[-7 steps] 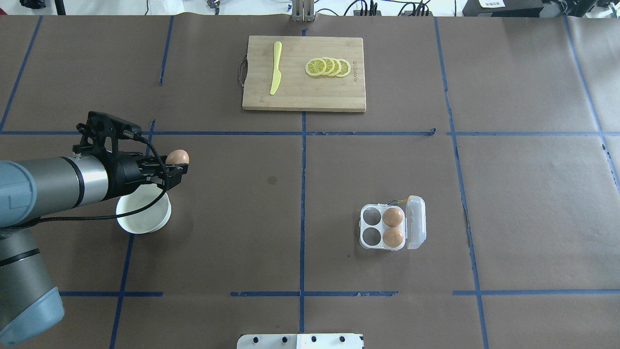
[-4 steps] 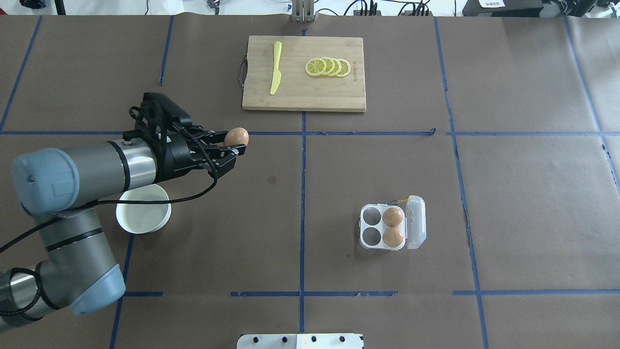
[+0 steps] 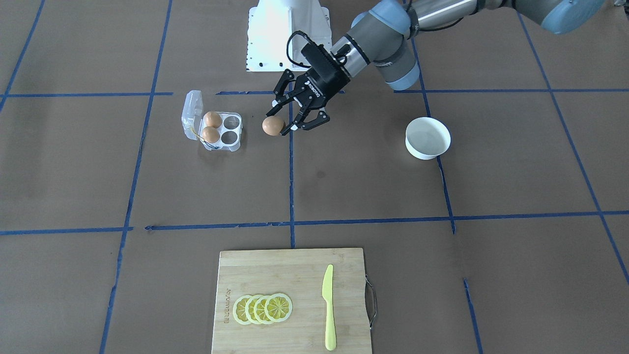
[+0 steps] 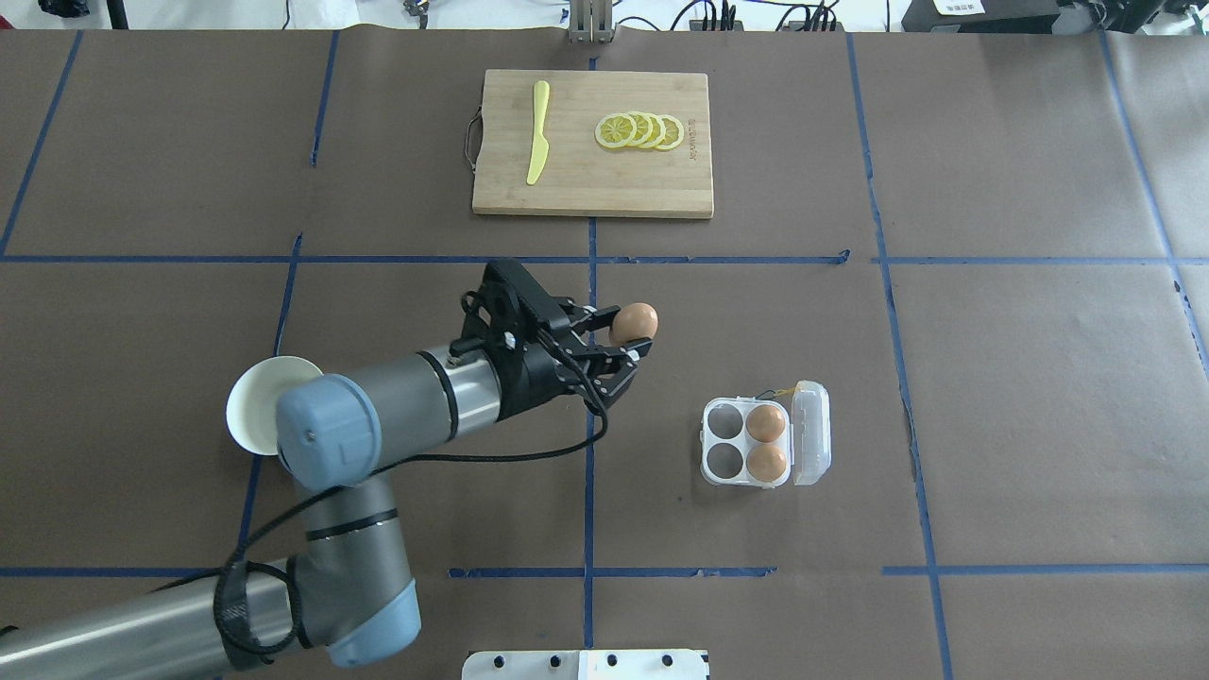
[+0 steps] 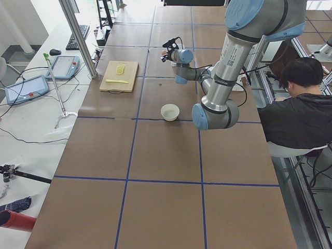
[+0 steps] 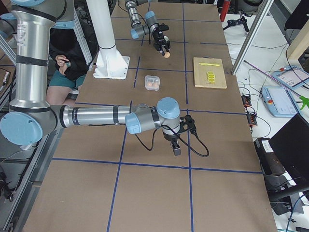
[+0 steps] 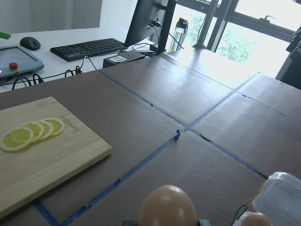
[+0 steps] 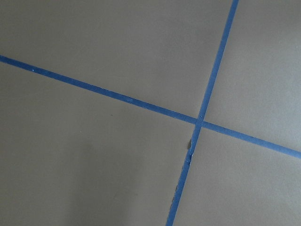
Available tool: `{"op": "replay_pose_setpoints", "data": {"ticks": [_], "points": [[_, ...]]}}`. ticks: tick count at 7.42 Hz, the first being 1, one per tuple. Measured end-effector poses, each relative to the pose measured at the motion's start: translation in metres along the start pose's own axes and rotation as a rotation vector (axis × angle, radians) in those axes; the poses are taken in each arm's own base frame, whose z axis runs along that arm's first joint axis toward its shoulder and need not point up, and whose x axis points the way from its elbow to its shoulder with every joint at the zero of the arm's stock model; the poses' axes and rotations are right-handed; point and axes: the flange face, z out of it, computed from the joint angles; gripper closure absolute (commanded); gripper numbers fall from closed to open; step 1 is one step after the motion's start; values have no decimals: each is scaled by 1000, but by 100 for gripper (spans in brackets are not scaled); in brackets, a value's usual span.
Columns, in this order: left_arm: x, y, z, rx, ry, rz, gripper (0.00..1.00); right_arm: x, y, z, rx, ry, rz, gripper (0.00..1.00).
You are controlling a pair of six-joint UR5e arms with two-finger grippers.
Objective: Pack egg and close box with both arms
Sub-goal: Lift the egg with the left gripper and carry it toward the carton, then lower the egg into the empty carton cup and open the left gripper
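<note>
My left gripper (image 4: 631, 336) is shut on an orange-brown egg (image 4: 634, 322) and holds it above the table, up and left of the box (image 4: 812, 434). The box is a clear four-cell carton with its lid open to the right. Two eggs (image 4: 766, 424) fill its right cells and the two left cells are empty. In the front view the held egg (image 3: 272, 125) hangs just right of the box (image 3: 191, 110). The left wrist view shows the egg (image 7: 167, 207) at the bottom and the box lid (image 7: 277, 195) at the lower right. My right gripper (image 6: 176, 147) shows only in the right side view, low over bare table; I cannot tell its state.
A round white bowl (image 4: 250, 406) sits at the left, partly under my left arm. A wooden cutting board (image 4: 593, 179) with lemon slices (image 4: 640, 130) and a yellow knife (image 4: 537, 132) lies at the far middle. A seated person (image 5: 301, 104) is behind the robot.
My left arm has swung right with the egg, from over the bowl, past the table's left half, to near the centre line beside the box. The box has not moved.
</note>
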Motion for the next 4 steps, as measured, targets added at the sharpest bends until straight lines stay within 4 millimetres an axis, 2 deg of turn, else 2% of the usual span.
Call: {"op": "replay_pose_setpoints", "data": {"ticks": [2, 3, 4], "points": [[47, 39, 36, -15, -29, 10, 85, 0, 0, 0, -1, 0, 0, 0], [62, 49, 49, -26, -37, 12, 85, 0, 1, 1, -1, 0, 1, 0], [74, 52, 63, -32, -40, 14, 83, 0, 1, 0, -1, 0, 1, 0]]}}
